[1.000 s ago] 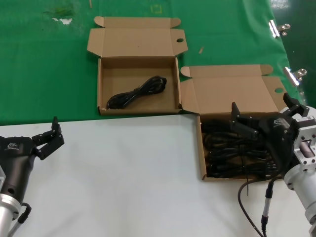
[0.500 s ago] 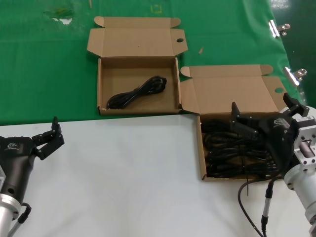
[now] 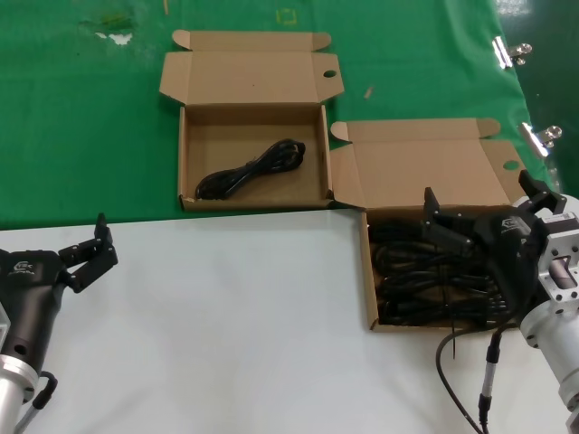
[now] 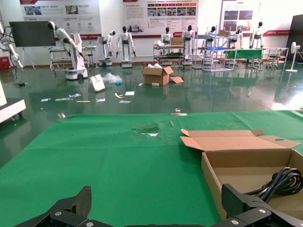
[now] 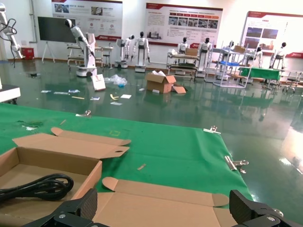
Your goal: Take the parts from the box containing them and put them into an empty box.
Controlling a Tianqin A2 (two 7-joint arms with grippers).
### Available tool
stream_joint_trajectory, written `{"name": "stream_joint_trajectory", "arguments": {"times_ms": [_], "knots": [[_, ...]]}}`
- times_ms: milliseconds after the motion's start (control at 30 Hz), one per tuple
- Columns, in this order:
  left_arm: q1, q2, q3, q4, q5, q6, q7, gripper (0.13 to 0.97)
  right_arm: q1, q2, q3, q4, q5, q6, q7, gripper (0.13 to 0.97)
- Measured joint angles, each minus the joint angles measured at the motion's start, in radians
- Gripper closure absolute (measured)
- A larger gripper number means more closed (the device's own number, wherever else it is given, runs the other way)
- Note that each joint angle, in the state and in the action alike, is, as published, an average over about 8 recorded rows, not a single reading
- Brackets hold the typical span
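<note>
On the surface (image 3: 226,316) the full box (image 3: 375,271) of black cables (image 3: 425,280) sits right of the far box (image 3: 185,154) holding one cable (image 3: 253,170) — right claw (image 3: 470,231) spread above the pile, left claw (image 3: 86,253) open, idle.

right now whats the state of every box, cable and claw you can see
far box: lid open, one coiled cable lying inside
near box: lid open, full of black cables
left claw: open, empty, over the white table, apart from both boxes
right claw: open, holding nothing, over the near box's cables
metal clips: clamped to the edge of the green mat
</note>
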Motion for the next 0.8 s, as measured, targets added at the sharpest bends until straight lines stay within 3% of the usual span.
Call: {"name": "stream_joint_trajectory", "arguments": {"times_ms": [800], "knots": [[0.0, 0.0, 0.0, 0.0, 0.0, 0.0, 0.0, 0.132, 0.0, 0.0, 0.0, 0.0, 0.0, 0.0, 0.0, 0.129]]}}
